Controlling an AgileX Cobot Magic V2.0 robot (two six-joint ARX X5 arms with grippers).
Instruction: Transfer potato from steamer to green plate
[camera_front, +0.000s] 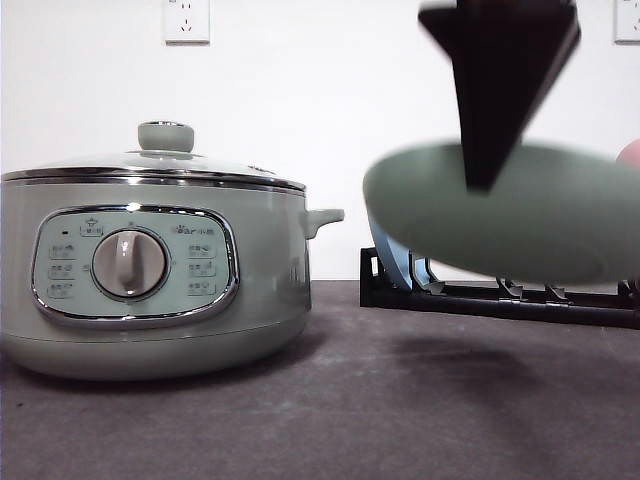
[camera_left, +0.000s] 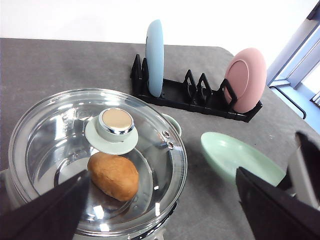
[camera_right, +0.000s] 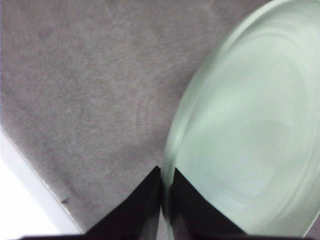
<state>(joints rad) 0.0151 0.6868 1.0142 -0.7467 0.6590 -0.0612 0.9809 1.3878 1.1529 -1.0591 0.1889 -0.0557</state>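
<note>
The steamer (camera_front: 150, 270) stands at the left of the table with its glass lid (camera_left: 60, 150) on. Through the lid I see the potato (camera_left: 114, 176) lying inside, beside the lid's knob (camera_left: 116, 122). My left gripper (camera_left: 162, 174) hovers above the lid, open, its fingers spread wide. The green plate (camera_front: 540, 215) hangs blurred above the table to the right of the steamer. My right gripper (camera_front: 485, 178) is shut on its rim. The right wrist view shows that gripper (camera_right: 165, 182) pinching the rim of the green plate (camera_right: 250, 140).
A black dish rack (camera_left: 195, 100) at the back right holds a blue plate (camera_left: 155, 57) and a pink plate (camera_left: 245, 80) on edge. The dark grey table (camera_front: 400, 400) lies open in front of the rack. Its edge (camera_right: 35, 175) shows in the right wrist view.
</note>
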